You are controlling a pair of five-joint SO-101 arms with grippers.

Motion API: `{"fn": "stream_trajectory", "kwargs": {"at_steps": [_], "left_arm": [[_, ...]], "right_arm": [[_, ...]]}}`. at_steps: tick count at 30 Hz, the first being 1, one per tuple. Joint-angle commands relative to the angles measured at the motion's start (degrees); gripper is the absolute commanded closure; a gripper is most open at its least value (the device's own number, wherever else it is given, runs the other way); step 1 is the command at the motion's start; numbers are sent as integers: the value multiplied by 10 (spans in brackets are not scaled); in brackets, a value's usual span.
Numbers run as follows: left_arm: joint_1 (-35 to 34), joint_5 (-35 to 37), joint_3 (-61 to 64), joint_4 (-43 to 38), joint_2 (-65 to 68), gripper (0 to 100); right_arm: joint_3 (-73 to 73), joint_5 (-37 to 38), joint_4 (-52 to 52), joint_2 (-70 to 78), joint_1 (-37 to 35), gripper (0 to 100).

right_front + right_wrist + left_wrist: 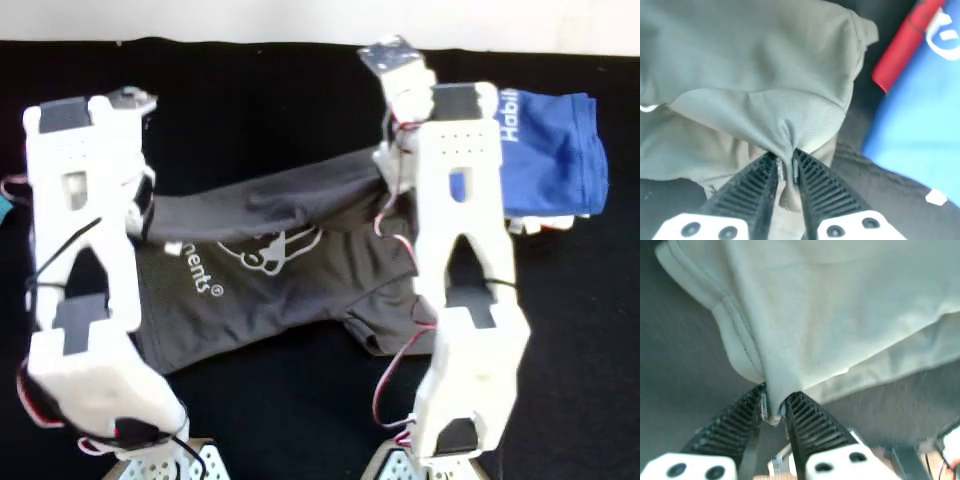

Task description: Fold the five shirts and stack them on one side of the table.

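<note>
A dark grey shirt (270, 265) with white print lies spread across the middle of the black table, its far edge partly folded over. My left gripper (775, 407) is shut on a pinch of the grey shirt (840, 315) at its left edge, under the left arm (85, 230). My right gripper (786, 167) is shut on a fold of the same grey shirt (755, 85) at its right side, beneath the right arm (460, 230). A folded blue shirt (555, 150) lies at the far right; the blue shirt (925, 115) also sits beside a red one (902, 47).
The black table (280, 100) has bare room behind the grey shirt and in front of it (290, 410). Both arm bases stand at the near edge. A bit of teal cloth (4, 208) shows at the left border.
</note>
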Motion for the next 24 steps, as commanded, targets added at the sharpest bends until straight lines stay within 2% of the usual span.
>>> {"fn": "stream_trajectory", "kwargs": {"at_steps": [1, 4, 8, 12, 16, 24], "left_arm": [[-18, -8, 107, -25, -95, 992], [-23, -11, 167, -32, -141, 992], [-27, -51, 245, -49, -181, 992], [-41, -63, 320, -88, -190, 992], [-28, -62, 377, -113, -195, 992], [-14, -61, 394, -92, -196, 992]], "right_arm": [[111, 7, 10, -109, 17, 992], [273, 7, -16, -200, 17, 992], [481, 33, -99, -318, 18, 992], [615, 60, -153, -400, 18, 992], [658, 83, -158, -423, 20, 992], [632, 126, -131, -427, 90, 992]]}}
